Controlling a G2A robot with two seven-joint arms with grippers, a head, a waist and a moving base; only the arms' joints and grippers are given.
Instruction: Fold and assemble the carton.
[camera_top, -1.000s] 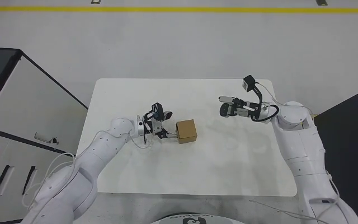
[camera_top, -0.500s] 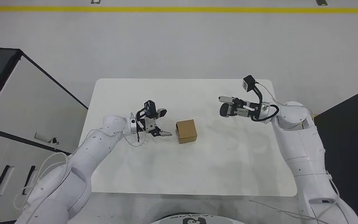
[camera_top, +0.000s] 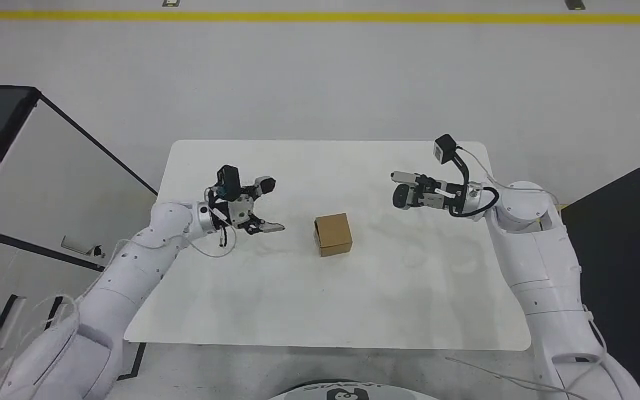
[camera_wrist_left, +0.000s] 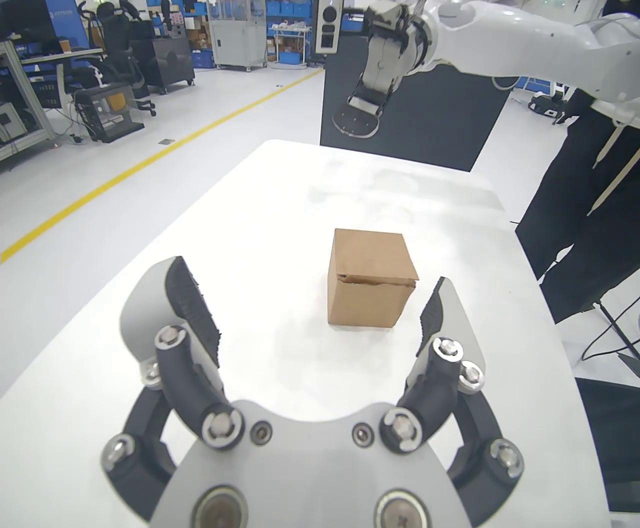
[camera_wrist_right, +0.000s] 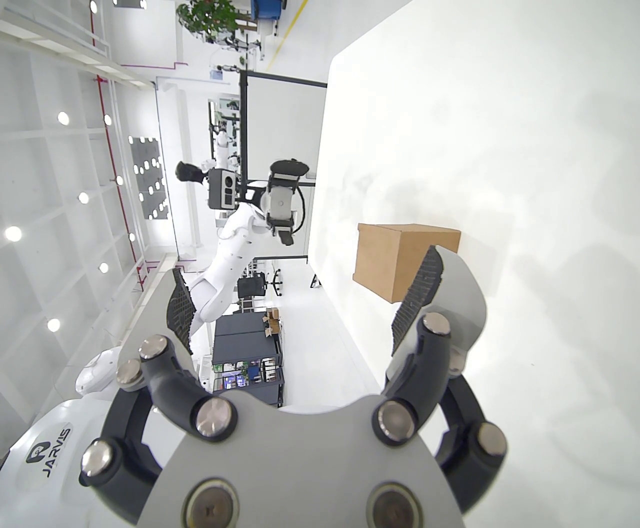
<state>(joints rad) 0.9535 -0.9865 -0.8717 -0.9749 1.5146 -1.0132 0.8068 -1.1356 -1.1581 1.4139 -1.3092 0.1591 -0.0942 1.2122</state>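
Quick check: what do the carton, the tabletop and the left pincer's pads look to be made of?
Carton: plain brown cardboard, matte; a raw flap edge shows across one side.
Tabletop: white, smooth, faintly glossy; laminate or paint, cannot tell.
Left pincer pads: black, ridged, probably rubber.

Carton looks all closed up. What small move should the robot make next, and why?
Probably draw the left arm clear to rest: the carton stands closed on the table, and both arms' jaws are open, apart from it.
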